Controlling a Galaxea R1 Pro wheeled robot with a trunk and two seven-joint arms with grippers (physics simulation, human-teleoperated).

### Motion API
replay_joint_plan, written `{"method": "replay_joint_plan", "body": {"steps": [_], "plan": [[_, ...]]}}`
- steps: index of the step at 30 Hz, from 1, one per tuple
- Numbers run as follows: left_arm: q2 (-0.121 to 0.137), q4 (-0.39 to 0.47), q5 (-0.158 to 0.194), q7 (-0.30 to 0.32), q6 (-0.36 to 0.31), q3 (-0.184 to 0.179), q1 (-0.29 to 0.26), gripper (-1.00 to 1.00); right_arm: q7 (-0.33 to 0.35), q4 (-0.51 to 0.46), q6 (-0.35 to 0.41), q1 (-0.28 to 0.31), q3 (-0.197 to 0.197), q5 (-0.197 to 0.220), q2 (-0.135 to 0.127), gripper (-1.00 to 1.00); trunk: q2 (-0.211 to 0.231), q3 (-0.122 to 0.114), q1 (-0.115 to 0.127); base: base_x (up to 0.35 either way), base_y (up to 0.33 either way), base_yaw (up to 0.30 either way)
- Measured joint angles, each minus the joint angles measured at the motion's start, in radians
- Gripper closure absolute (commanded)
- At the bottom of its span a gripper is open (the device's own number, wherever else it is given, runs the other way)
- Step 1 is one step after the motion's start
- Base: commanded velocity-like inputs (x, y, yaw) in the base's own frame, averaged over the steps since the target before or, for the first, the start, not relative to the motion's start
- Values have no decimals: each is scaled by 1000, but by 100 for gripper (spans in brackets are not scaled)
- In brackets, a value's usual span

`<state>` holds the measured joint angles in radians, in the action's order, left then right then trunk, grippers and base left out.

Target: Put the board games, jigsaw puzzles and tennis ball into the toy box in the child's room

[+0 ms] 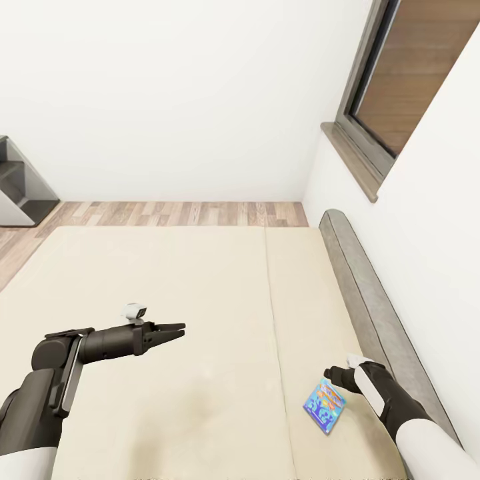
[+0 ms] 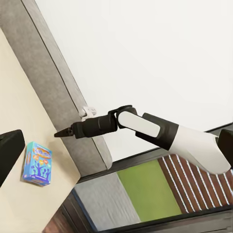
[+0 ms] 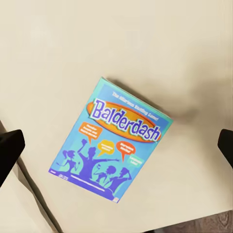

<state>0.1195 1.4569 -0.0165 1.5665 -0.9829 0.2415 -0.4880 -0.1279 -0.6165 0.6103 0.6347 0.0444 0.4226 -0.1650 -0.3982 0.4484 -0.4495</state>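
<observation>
**Right arm lined up over blue board game on bed, no grasp yet**

Nearest: right gripper (image 1: pixel 333 373) hangs above the small blue board game (image 1: pixel 325 405), lettered Balderdash in the right wrist view (image 3: pixel 110 148). Box lies flat on the cream bed (image 1: pixel 167 287), near the headboard side, slightly skewed. Wrist camera looks straight down with fingertips (image 3: pixel 9 148) spread wide to either side of the box, not touching it, so jaws are released and holding nothing. Looks like a pre-grasp hover, spread set to span the box's short side.

Left gripper (image 1: pixel 175 331) is held out level over the mid mattress, well apart from the game, fingers spread wide with nothing between them; likely parked out of the way.

Further: grey headboard (image 1: pixel 363 287) along the wall, then plank floor (image 1: pixel 173 213) and window (image 1: pixel 407 80). Toy box and table not visible here.

Next move, by judgement: descend, close on box edges; flat box on a soft mattress may be hard to get under.
</observation>
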Motion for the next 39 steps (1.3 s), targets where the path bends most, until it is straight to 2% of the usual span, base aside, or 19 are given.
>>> {"method": "replay_joint_plan", "body": {"steps": [12,18,29,39], "plan": [[0,-1,1,0,-4,2,-1,-100,0,-43,3,0,-1,1,8,-100,0,20,0,0,0,0],[-1,-1,1,0,-5,0,0,-100,5,-84,6,1,-1,1,-1,-100,0,30,0,0,0,0],[-1,-2,1,0,-5,-1,-1,-100,63,-137,2,1,-1,3,-6,-100,0,48,0,0,0,0],[-20,-1,-3,0,-4,-1,0,-100,85,-149,1,1,-2,6,-8,-100,0,64,0,0,0,0]]}}
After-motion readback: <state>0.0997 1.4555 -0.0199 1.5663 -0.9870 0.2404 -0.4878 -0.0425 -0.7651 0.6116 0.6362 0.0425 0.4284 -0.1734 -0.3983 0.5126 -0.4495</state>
